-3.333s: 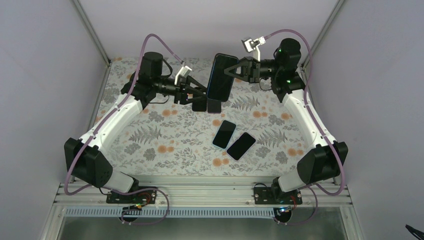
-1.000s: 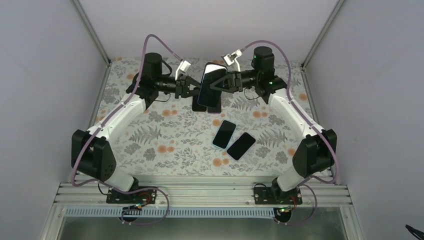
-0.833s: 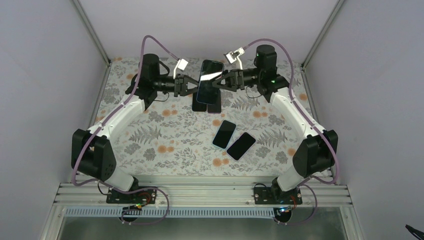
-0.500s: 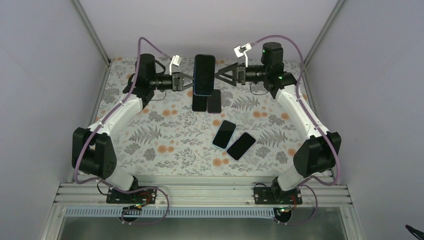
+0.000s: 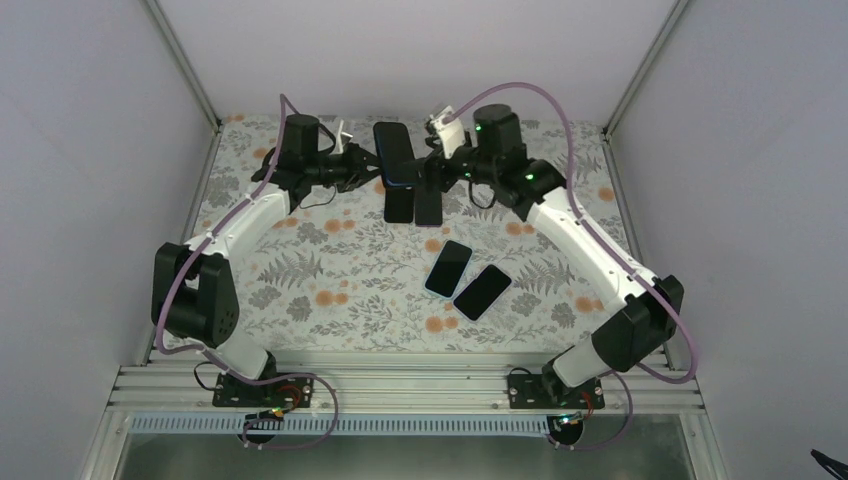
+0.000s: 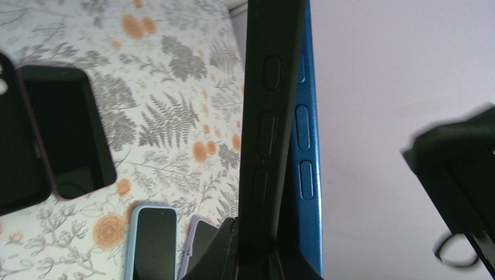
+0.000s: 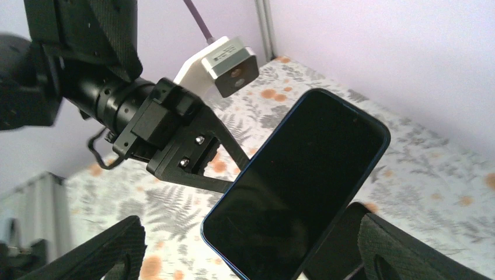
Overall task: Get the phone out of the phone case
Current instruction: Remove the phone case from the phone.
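The left gripper (image 5: 368, 168) is seen clamped tight on the middle of one long side of the cased phone (image 5: 393, 155), which is held on edge in the air above the far middle of the table (image 5: 300, 260). In the left wrist view a black slab and a blue band lie side by side along its edge, and the blue band is the phone and the black slab is the case. The right gripper (image 7: 251, 248) is spread wide, one finger on either side of the dark screen, and nothing is gripped by it. Since the whole weight is carried by a single narrow pinch on one long side, the phone could be levered out of that pinch if the right fingers are closed off-centre or pushed against it. If case and handset are squeezed together by the left fingers, separation may be prevented, and a hard pull could make the pair fly free. Anything dropped would probably land on the two dark phones (image 5: 412, 204) lying directly beneath, while two more phones (image 5: 466, 279) rest nearer the bases.
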You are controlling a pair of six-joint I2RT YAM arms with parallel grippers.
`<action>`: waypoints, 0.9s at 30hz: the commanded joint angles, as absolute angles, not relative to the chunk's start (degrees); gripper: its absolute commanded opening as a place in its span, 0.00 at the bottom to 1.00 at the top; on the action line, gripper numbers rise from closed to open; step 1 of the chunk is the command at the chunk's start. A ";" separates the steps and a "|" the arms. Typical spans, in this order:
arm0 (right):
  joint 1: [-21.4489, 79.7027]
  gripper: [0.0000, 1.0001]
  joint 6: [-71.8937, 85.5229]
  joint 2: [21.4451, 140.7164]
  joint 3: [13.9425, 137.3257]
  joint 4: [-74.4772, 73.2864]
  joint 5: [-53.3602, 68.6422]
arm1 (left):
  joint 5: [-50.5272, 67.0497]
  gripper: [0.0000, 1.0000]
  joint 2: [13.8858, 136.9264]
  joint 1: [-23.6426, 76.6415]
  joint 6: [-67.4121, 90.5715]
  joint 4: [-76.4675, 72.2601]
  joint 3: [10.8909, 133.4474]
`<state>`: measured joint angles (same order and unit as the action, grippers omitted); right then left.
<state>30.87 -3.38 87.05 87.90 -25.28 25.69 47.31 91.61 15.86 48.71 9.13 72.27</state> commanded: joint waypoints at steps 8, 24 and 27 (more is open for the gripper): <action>43.90 0.80 -17.34 88.24 82.00 -18.79 -5.49 | 47.19 0.02 92.10 15.64 57.66 5.80 72.80; 48.21 0.72 -24.50 90.25 77.47 -11.62 -18.36 | 48.03 0.02 91.95 15.52 59.22 4.35 71.74; 48.38 0.71 -26.04 90.50 76.43 -9.77 -20.05 | 48.33 0.02 91.89 15.60 59.53 3.99 71.47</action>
